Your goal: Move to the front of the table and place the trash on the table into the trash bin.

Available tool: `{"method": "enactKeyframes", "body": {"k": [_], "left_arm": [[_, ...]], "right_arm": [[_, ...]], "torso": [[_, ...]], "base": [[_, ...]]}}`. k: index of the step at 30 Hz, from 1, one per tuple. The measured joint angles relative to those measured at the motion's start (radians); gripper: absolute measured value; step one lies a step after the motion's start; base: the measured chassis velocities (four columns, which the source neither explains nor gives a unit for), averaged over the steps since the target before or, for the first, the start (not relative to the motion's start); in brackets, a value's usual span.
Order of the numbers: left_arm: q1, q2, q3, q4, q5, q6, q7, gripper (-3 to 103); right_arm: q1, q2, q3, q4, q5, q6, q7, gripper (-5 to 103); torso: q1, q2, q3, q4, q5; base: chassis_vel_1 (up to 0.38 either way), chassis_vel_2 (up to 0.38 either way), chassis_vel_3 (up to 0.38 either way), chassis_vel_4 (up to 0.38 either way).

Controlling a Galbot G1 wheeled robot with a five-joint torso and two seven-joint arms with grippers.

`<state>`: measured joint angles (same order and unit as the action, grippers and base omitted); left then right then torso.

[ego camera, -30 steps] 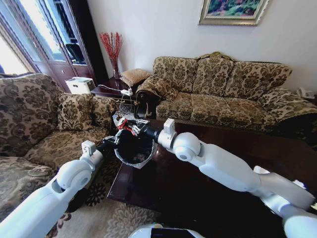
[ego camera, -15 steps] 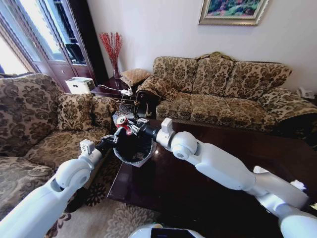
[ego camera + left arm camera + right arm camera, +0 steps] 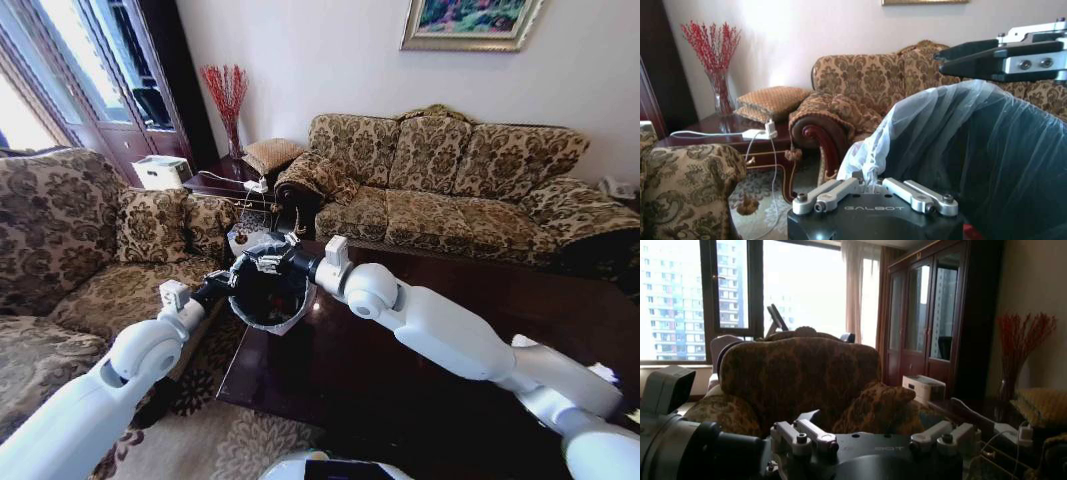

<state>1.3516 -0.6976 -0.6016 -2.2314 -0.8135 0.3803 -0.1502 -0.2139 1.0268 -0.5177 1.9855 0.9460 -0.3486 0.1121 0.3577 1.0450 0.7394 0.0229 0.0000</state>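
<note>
Here, left pincer point(image 3: 873, 192) marked "GALBOT" clamped on trash bin point(image 3: 987, 150) bag rim, right pincer point(image 3: 262, 262) spread empty above it

Floral sofa point(image 3: 450, 180), red-twig vase point(image 3: 228, 105)

Pretty clearly somebody's living room, old-school style. Matching floral sofa point(image 3: 450, 175) and armchair point(image 3: 70, 240) sit around a dark glossy wood coffee table point(image 3: 400, 390), with a patterned rug point(image 3: 210, 440) on the floor, a framed painting point(image 3: 465, 22) on the wall, a vase of red branches point(image 3: 228, 105) in the corner, and a tall window showing apartment blocks point(image 3: 670, 300) outside.
</note>
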Motion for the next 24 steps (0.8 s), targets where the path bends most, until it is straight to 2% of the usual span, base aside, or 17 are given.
{"method": "enactKeyframes", "body": {"k": [1,2,5,8,12,14,16,17,19,20,22,23,24], "left_arm": [[0.001,-0.002,-0.001,0.000,0.001,0.000,-0.002,0],[0.002,-0.007,-0.004,0.001,0.003,0.000,-0.006,0],[0.004,-0.027,-0.011,0.011,0.011,0.001,-0.023,0],[0.004,-0.083,-0.033,0.042,0.082,0.004,-0.060,0],[0.014,-0.119,-0.048,0.045,0.127,0.007,-0.080,0],[0.032,-0.151,-0.067,0.044,0.186,0.002,-0.087,0],[0.045,-0.167,-0.084,0.042,0.209,-0.005,-0.102,0],[0.045,-0.167,-0.084,0.042,0.209,-0.005,-0.102,0],[0.058,-0.177,-0.094,0.036,0.215,-0.007,-0.110,0],[0.058,-0.177,-0.094,0.036,0.215,-0.007,-0.110,0],[0.069,-0.188,-0.096,0.025,0.216,-0.008,-0.112,0],[0.069,-0.188,-0.096,0.025,0.216,-0.008,-0.112,0],[0.071,-0.194,-0.096,0.020,0.216,-0.008,-0.112,0]], "right_arm": [[-0.004,-0.001,0.009,0.002,0.001,0.000,0.006,97],[-0.009,-0.004,0.022,0.007,0.005,0.001,0.015,99],[-0.027,-0.018,0.062,0.020,0.015,0.001,0.035,100],[-0.086,-0.069,0.131,0.035,0.011,0.010,0.062,100],[-0.155,-0.110,0.179,0.042,-0.014,0.026,0.082,100],[-0.229,-0.144,0.227,0.047,-0.042,0.029,0.120,100],[-0.291,-0.169,0.271,0.051,-0.066,0.029,0.181,100],[-0.291,-0.169,0.271,0.051,-0.066,0.029,0.181,100],[-0.374,-0.194,0.350,0.051,-0.099,0.013,0.216,100],[-0.374,-0.194,0.350,0.051,-0.099,0.013,0.216,100],[-0.535,-0.222,0.513,0.063,-0.146,-0.008,0.210,100],[-0.535,-0.222,0.513,0.063,-0.146,-0.008,0.210,100],[-0.636,-0.228,0.599,0.069,-0.179,-0.009,0.195,100]], "torso": [[0.000,0.000,0.000,0.0000,0.0000],[0.000,0.000,0.000,0.0000,0.0001],[0.000,0.000,0.000,0.0001,0.0000],[0.000,0.000,0.000,-0.0001,-0.0002],[0.000,0.000,0.000,0.0001,0.0004],[0.000,0.000,0.000,-0.0003,0.0001],[0.000,0.000,0.000,0.0000,0.0006],[0.000,0.000,0.000,0.0000,0.0006],[0.000,0.000,0.000,0.0006,0.0002],[0.000,0.000,0.000,0.0006,0.0002],[0.000,0.000,0.000,0.0003,-0.0002],[0.000,0.000,0.000,0.0003,-0.0002],[0.000,0.000,0.000,-0.0001,0.0002]], "base": [[0.000,0.000,0.000,0.000],[0.000,0.000,0.000,0.000],[0.000,0.000,0.000,0.000],[0.000,0.000,0.000,0.000],[0.000,0.000,0.000,0.000],[0.000,0.000,0.000,0.000],[0.000,0.000,0.000,0.000],[0.000,0.000,0.000,0.000],[0.000,0.000,0.000,0.000],[0.000,0.000,0.000,0.000],[0.000,0.000,0.000,0.000],[0.000,0.000,0.000,0.000],[0.000,0.000,0.000,0.000]]}}
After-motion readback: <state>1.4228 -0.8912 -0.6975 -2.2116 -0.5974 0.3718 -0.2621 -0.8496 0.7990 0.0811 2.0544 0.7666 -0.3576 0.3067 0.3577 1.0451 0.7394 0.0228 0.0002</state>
